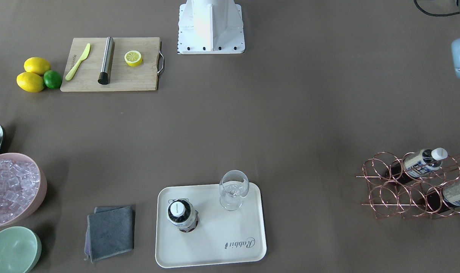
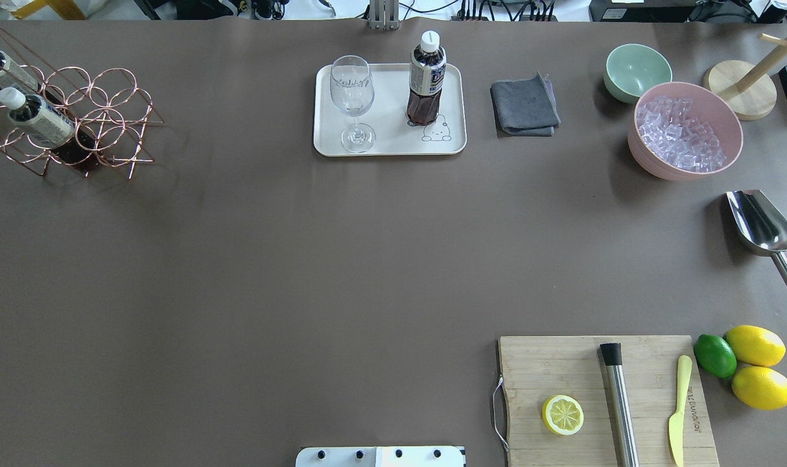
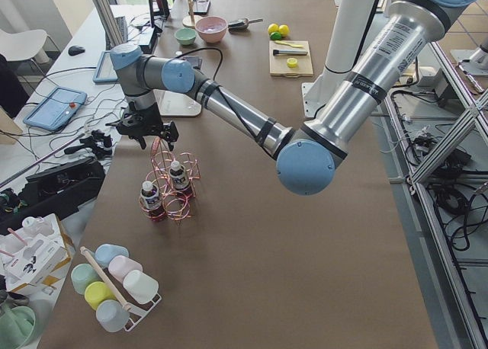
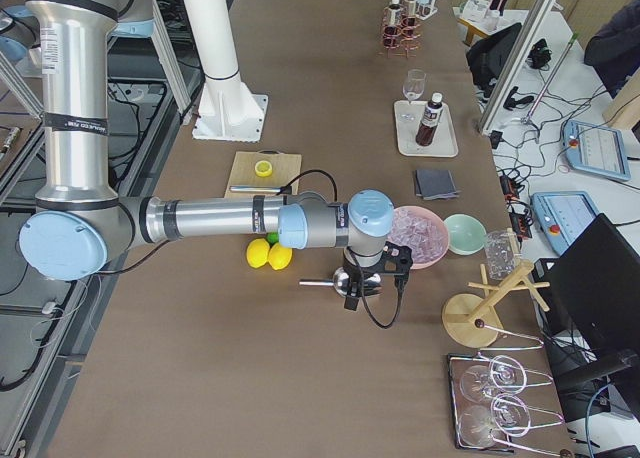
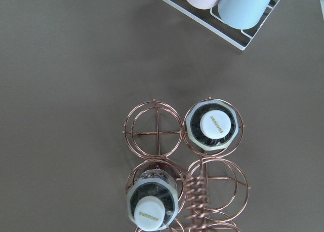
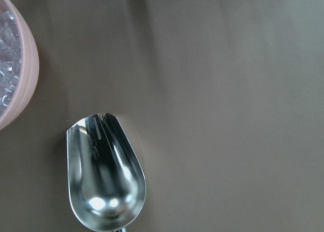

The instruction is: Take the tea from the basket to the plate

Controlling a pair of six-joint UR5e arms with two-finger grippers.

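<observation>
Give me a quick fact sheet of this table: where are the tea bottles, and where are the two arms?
Tea on tray: one bottle, upright on the cream tray, beside a stemmed glass
Tea in rack: two bottles in the copper wire rack
Left arm: above the rack
Right arm: above the metal scoop, near the pink bowl of ice

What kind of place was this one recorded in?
Most likely a robotics lab staged as a drinks station: the robot's left arm over a covered table, a control tablet and cables on side desks, plus props: a pink bowl of ice and a wire basket of tea bottles.
</observation>
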